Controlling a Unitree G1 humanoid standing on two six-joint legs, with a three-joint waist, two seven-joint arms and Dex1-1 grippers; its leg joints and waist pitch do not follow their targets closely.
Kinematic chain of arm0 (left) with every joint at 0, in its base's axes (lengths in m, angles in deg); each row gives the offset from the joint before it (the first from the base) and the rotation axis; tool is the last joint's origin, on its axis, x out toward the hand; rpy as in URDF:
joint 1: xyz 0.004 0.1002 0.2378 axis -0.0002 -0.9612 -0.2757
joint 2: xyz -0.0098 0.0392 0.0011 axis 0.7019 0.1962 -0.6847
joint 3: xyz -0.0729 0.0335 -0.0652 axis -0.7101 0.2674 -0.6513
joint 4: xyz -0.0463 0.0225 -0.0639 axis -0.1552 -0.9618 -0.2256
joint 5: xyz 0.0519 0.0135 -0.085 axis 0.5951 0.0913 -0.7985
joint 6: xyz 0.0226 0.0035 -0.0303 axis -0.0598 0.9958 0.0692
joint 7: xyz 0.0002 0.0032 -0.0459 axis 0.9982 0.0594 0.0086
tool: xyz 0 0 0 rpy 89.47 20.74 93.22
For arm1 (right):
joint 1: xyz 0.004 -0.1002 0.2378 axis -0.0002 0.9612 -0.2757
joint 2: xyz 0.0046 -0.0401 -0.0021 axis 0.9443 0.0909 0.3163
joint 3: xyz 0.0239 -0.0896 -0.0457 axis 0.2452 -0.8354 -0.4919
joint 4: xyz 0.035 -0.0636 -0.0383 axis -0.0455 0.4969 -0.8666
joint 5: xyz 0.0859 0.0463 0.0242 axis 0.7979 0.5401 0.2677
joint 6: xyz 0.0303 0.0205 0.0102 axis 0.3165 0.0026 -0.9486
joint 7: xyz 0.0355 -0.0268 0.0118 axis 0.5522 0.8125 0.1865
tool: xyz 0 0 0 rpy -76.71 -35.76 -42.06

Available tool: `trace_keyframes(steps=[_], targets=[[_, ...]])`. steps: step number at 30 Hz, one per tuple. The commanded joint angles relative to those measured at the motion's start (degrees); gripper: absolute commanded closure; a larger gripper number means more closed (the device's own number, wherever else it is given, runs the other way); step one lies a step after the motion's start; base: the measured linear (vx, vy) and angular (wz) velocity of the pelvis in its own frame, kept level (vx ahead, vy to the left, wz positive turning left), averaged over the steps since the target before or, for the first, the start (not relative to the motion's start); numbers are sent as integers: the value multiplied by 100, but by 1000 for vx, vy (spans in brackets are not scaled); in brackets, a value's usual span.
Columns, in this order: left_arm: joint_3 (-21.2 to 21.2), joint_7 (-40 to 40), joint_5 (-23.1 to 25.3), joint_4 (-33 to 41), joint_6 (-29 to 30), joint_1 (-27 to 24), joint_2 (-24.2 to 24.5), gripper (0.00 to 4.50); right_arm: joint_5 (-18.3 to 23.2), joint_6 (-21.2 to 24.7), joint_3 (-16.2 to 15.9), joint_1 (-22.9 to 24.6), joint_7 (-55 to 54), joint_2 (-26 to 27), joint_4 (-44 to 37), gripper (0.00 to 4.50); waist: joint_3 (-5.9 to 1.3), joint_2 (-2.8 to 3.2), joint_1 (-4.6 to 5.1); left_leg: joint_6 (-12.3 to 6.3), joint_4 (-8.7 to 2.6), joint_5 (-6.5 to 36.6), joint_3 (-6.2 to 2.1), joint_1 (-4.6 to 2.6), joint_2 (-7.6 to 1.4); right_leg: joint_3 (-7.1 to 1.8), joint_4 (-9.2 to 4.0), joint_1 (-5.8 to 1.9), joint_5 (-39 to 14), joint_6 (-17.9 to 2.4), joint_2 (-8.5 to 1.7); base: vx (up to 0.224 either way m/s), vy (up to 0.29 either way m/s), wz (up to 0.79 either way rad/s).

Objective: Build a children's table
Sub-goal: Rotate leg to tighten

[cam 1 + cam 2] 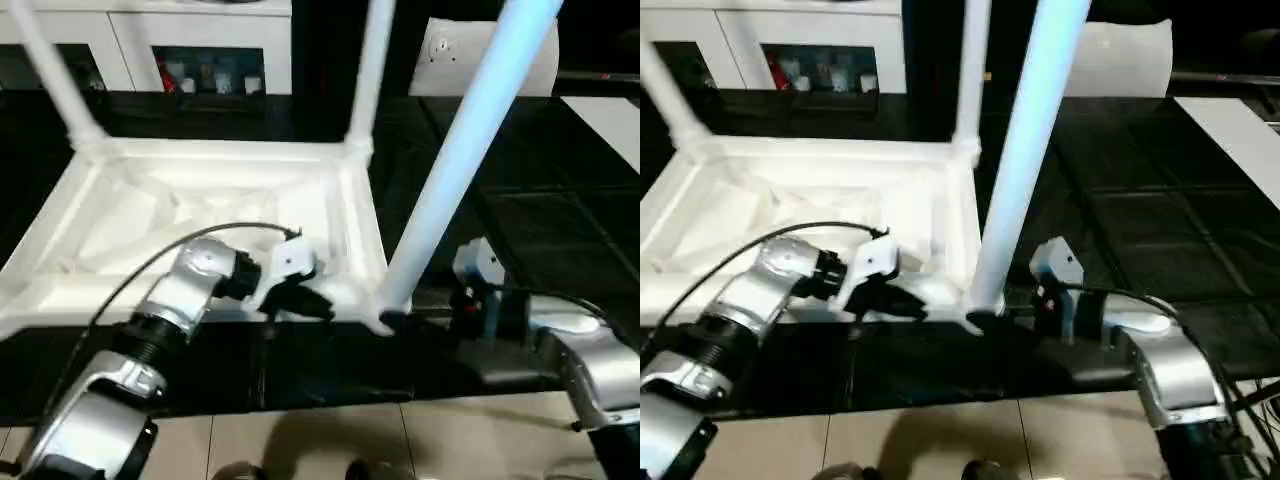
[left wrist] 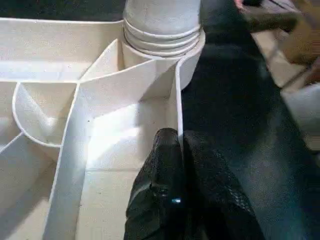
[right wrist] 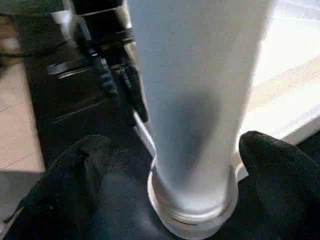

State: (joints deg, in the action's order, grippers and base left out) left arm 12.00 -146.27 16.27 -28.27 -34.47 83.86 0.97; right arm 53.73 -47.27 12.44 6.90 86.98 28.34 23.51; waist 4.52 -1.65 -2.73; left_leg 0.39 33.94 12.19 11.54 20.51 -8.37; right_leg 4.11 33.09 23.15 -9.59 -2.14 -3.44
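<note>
The upside-down white ribbed table (image 1: 200, 215) has its rim pinched by the left fingers (image 2: 167, 165); right fingers (image 3: 75, 170) spread around a leg (image 3: 195, 100).

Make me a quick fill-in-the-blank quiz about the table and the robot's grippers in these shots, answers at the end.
1. The tabletop lies upside down with ___ legs standing in its corner sockets.
2. The left gripper is shut on the tabletop's ___.
3. The right gripper has its fingers spread ___ on either side of the near leg.
4. The near leg's base sits in a corner ___.

Missing words: three; rim; open; socket
</note>
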Motion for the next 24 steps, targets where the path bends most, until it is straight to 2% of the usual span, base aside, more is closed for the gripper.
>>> trace_keyframes(steps=[1, 2, 4, 7, 8, 11, 13, 15, 18, 20, 24], targets=[[326, -436, 103, -71, -223, 86, 34, 450, 102, -26, -85, -80, 271, -117, 30, 40, -369, -80, -6, -589, -378, 500, -231, -72, -571, -377, -336, -304, -1284, -1250, -650, 0, 0, 0], [375, -522, 126, -100, -292, 111, 67, 450, 126, -2, -133, -99, 361, -158, 35, 40, -368, -69, -16, -593, -375, 485, -232, -71, -569, -370, -328, -301, -1275, -1260, -645, 0, 0, 0], [439, -696, 142, -196, -431, 171, 102, 450, 166, -42, -255, -138, 534, -258, 82, 76, -374, -67, -73, -582, -367, 436, -214, -81, -578, -368, -316, -299, -1242, -1262, -644, 0, 0, 0], [457, -801, 161, -254, -506, 212, 108, 450, 156, -56, -302, -161, 652, -286, 111, 86, -380, -71, -108, -554, -366, 410, -214, -79, -584, -362, -299, -302, -1203, -1274, -643, 0, 0, 0], [460, -837, 167, -268, -528, 226, 109, 450, 149, -66, -307, -170, 683, -282, 124, 111, -382, -73, -111, -558, -363, 413, -214, -72, -582, -362, -297, -306, -1190, -1278, -648, 0, 0, 0], [473, -898, 166, -279, -554, 246, 109, 450, 159, -67, -327, -203, 746, -273, 152, 127, -382, -89, -131, -545, -360, 369, -214, -68, -580, -361, -292, -304, -1169, -1279, -655, 0, 0, 0], [517, -991, 156, -309, -615, 281, 94, 450, 178, -76, -402, -284, 862, -277, 206, 163, -382, -86, -143, -554, -355, 373, -209, -65, -572, -356, -295, -308, -1178, -1275, -646, 0, 0, 0], [535, -1016, 148, -322, -641, 296, 75, 450, 181, -92, -441, -327, 893, -281, 233, 168, -385, -85, -155, -546, -356, 373, -212, -73, -583, -356, -289, -307, -1182, -1272, -653, 0, 0, 0], [543, -1039, 134, -341, -662, 306, 49, 450, 191, -100, -477, -361, 951, -291, 255, 207, -390, -86, -192, -554, -352, 314, -208, -85, -591, -356, -271, -296, -1101, -1290, -648, 0, 0, 0], [536, -1043, 140, -343, -675, 303, 34, 450, 187, -106, -500, -382, 985, -284, 262, 213, -381, -102, -219, -548, -354, 323, -202, -87, -587, -358, -277, -292, -1111, -1287, -650, 0, 0, 0], [533, -1043, 156, -365, -703, 299, 41, 450, 198, -86, -552, -384, 1046, -269, 259, 242, -376, -108, -216, -510, -360, 345, -210, -85, -587, -358, -280, -298, -1129, -1277, -656, 0, 0, 0]])
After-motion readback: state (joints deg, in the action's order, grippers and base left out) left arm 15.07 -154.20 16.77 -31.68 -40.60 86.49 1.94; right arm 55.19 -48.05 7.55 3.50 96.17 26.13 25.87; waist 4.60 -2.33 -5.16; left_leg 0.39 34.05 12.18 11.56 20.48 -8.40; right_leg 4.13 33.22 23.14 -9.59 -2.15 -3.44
